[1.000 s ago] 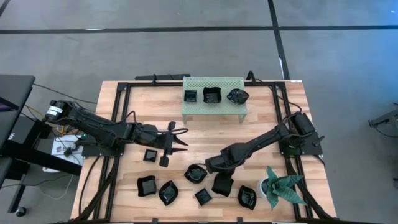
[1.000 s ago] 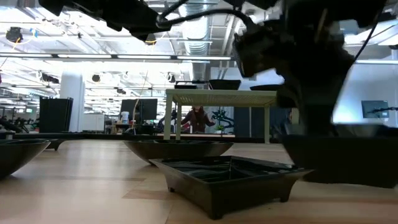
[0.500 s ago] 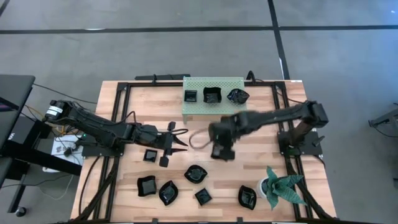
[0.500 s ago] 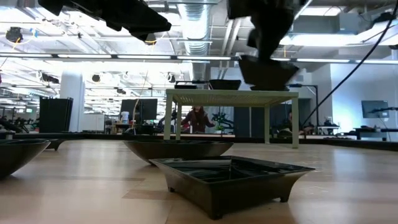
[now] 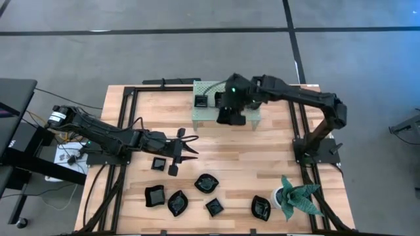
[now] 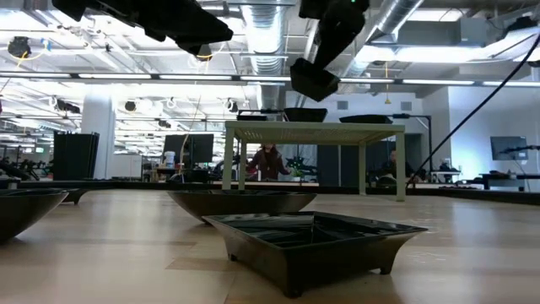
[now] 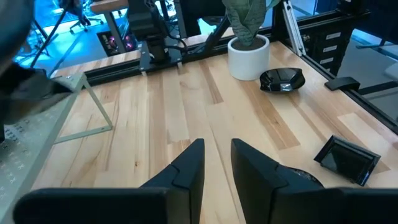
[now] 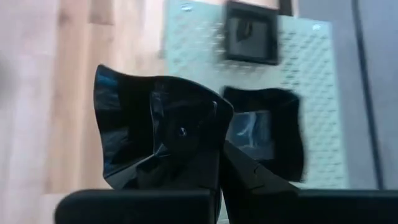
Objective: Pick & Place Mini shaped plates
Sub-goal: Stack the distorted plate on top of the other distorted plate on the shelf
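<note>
Glossy black plates [image 5: 207,183], pale-green perforated stand [image 5: 225,109]

A wooden table [image 5: 262,147] carries a pale green perforated stand [image 5: 209,111], six small black plates [image 5: 207,183] near its front edge, and a potted plant [image 5: 296,198].

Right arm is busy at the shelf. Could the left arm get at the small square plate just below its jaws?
Probably yes: the left gripper hangs open beside the small square plate, with bare table between them.
</note>
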